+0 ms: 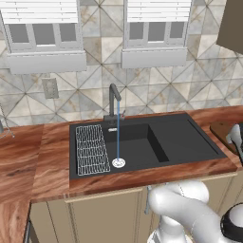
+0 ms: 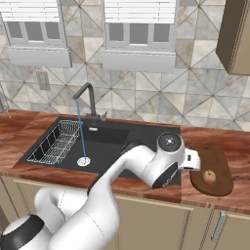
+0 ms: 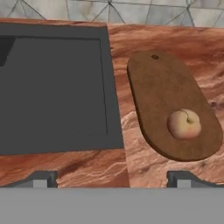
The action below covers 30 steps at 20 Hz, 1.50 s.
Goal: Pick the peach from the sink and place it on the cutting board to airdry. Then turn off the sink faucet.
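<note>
— So, where's the peach (image 3: 184, 124)?
— On the board's (image 3: 162, 87) near end, stem up; left view cuts it off.
— Board's long axis?
— Front to back on the tabletop (image 3: 131, 144), beside the sink (image 3: 57, 87).
— Pincer (image 3: 111, 177)?
— Spread wide, empty. Faucet (image 1: 114, 102) running.
</note>
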Tool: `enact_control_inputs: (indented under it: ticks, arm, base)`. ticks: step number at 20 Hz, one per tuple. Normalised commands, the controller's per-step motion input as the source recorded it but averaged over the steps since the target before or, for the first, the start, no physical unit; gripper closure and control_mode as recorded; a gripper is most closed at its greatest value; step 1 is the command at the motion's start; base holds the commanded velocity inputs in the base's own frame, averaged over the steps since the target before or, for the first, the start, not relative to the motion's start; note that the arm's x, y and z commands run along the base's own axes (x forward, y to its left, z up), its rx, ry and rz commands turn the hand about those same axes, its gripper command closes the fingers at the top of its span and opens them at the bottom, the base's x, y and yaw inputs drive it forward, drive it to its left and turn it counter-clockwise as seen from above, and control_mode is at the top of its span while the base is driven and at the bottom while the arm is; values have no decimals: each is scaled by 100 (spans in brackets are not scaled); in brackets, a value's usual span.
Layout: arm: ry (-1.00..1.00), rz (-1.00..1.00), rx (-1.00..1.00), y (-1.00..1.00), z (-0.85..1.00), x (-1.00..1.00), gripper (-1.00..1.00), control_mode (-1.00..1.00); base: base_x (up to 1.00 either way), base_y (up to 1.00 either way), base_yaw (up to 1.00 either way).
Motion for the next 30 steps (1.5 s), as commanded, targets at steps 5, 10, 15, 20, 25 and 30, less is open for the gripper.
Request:
enact_control_inputs:
  ticks: [5,10,15,20,25,30]
  arm:
    - [0,50,1,37,45,0,-100,-100]
    - [1,30,0,22,36,-3,-100,-100]
    - [-1,11,0,9,5,-32,-100,-100]
    - [0,9,0,33,-9,-36,-100,-100]
    - [-5,19,5,46,-1,-4,-100,-100]
    - [-3,20,6,38,0,8,-100,-100]
  base:
    - [0,0,0]
    - [0,0,0]
    - [0,0,0]
    - [0,0,0]
    - [0,0,0]
    - [0,0,0]
